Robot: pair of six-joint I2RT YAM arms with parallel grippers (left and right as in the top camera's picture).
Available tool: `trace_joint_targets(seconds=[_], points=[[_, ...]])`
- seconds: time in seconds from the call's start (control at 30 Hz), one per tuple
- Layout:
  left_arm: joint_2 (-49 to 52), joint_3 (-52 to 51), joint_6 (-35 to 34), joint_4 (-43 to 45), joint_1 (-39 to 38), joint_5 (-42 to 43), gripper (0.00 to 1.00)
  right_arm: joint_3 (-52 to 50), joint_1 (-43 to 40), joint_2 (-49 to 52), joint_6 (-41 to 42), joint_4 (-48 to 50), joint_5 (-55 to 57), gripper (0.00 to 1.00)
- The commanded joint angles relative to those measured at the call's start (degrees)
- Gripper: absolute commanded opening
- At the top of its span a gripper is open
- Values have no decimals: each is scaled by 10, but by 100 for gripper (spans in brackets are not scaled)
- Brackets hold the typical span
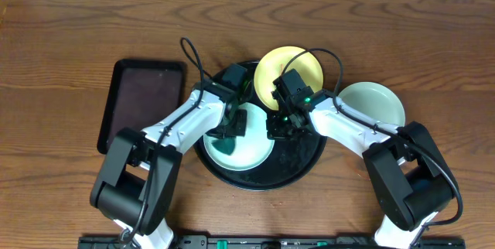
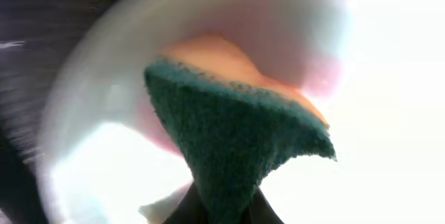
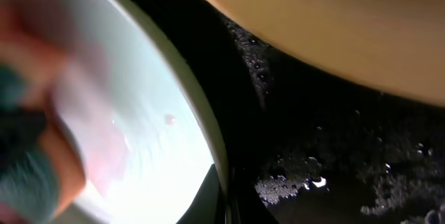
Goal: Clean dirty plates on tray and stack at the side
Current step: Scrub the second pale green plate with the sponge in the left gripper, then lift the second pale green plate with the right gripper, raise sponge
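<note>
A pale mint-blue plate (image 1: 246, 152) lies on the round black tray (image 1: 305, 160). My left gripper (image 1: 232, 123) is shut on a green and orange sponge (image 2: 236, 133), which presses on this plate (image 2: 104, 99); a pinkish smear shows around the sponge. My right gripper (image 1: 278, 127) is shut on the plate's right rim (image 3: 208, 133), with its jaws (image 3: 224, 196) on either side of it. A pale yellow plate (image 1: 288, 73) rests over the tray's far edge. A second mint-blue plate (image 1: 375, 102) lies on the table to the right of the tray.
A smaller dark rectangular tray (image 1: 143, 102) lies on the wooden table left of the round tray. Soapy bubbles (image 3: 292, 186) lie on the black tray's wet surface. The yellow plate (image 3: 334, 22) rests close beside the right gripper.
</note>
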Motion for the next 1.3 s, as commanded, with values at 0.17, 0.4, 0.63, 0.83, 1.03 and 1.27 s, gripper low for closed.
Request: trace_joint_targets(seconds=[0.17, 0.4, 0.63, 0.83, 1.03, 1.27], points=[[3, -3, 84, 67, -3, 164, 7, 3, -3, 9, -3, -3, 7, 2], [3, -3, -68, 121, 3, -99, 7, 3, -3, 9, -3, -4, 7, 2], [-8, 38, -104, 52, 13, -232, 7, 3, -3, 9, -3, -4, 7, 1], [-37, 76, -107, -30, 28, -231, 7, 3, -3, 9, -3, -4, 7, 1], [-95, 101, -106, -99, 50, -200, 8, 7, -3, 5, -3, -4, 7, 1], [-142, 101, -97, -101, 66, -122, 7, 10, -3, -71, -39, -46, 66, 1]])
